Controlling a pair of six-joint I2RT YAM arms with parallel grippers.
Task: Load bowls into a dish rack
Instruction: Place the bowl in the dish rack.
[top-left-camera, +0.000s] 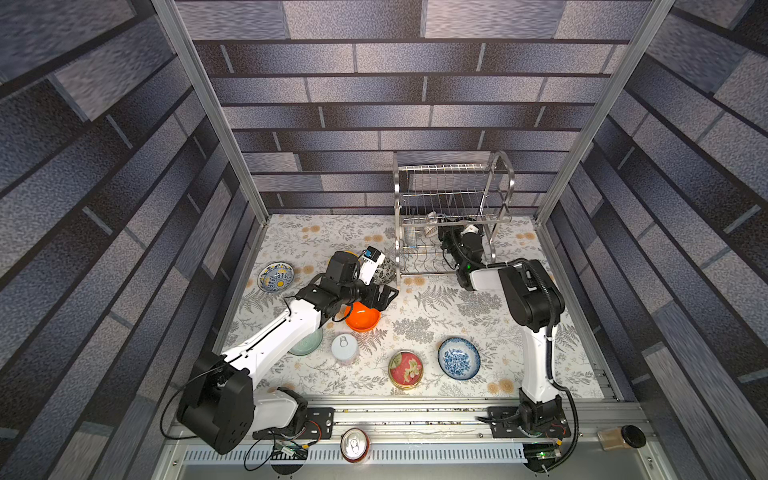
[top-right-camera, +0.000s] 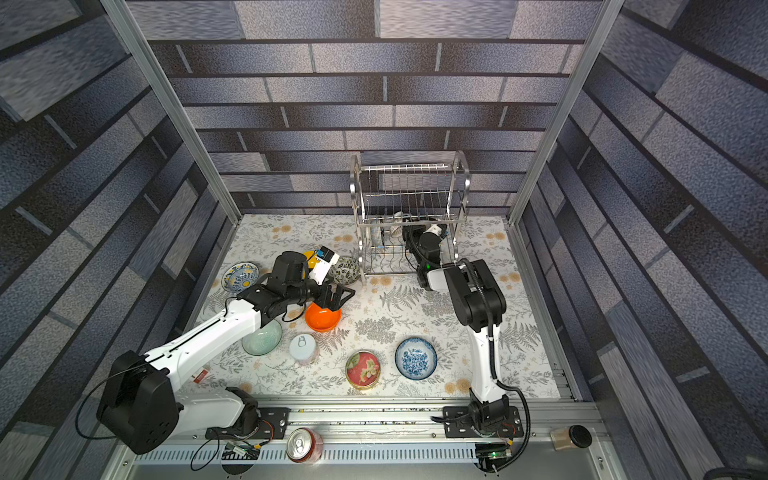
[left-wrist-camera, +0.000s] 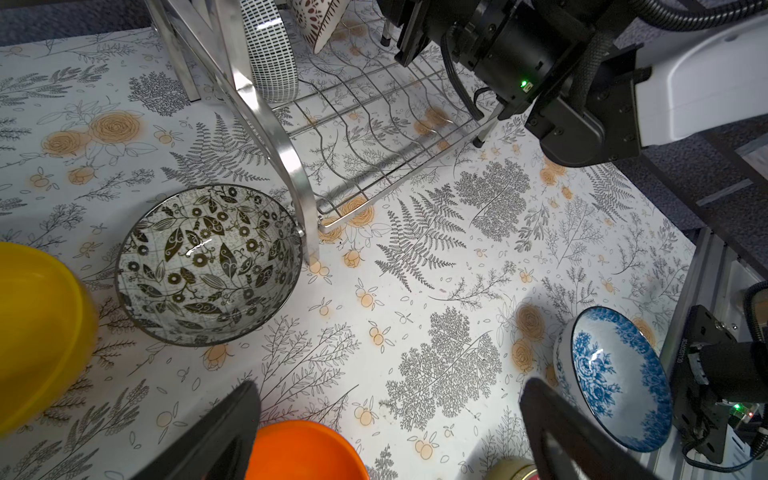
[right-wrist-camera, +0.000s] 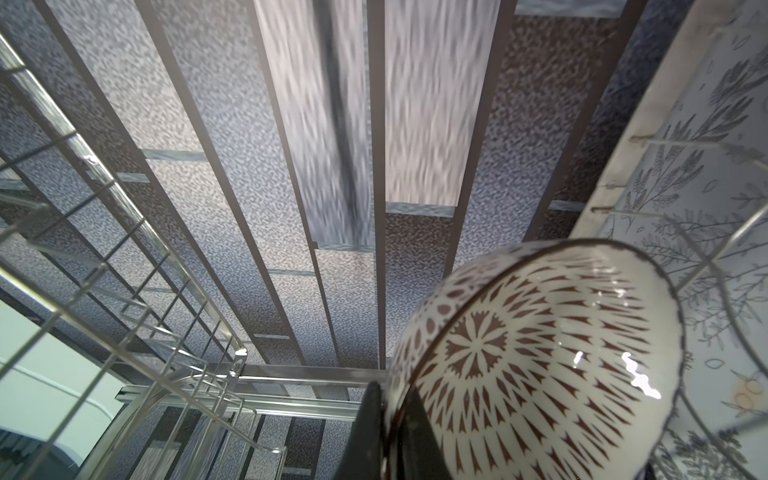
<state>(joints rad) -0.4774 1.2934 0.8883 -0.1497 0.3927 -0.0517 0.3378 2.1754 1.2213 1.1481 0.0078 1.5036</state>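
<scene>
Right gripper (right-wrist-camera: 392, 432): pinched shut on the rim of the brown-patterned bowl (right-wrist-camera: 540, 361), holding it on edge inside the lower tier of the dish rack (top-left-camera: 505, 174).
Dish rack: far right part of the table (top-left-camera: 457, 307), close to its far edge; a lattice bowl (left-wrist-camera: 270, 50) already stands in a slot just beside the held one.
Left gripper (left-wrist-camera: 388, 384): jaws wide and empty, above the orange bowl (top-left-camera: 362, 318) near the table's middle.
Risk, right: letting go before the bowl seats between wires would likely let it roll or tip onto the lattice bowl. The upper shelf hangs close overhead and could snag the wrist on the way out.
Risk, left: the slick, thin rim may slip; the dark floral bowl (left-wrist-camera: 208, 266) by the rack's leg sits near enough to be nudged.
Writing: none legible; print on a mount in the left wrist view is too small.
</scene>
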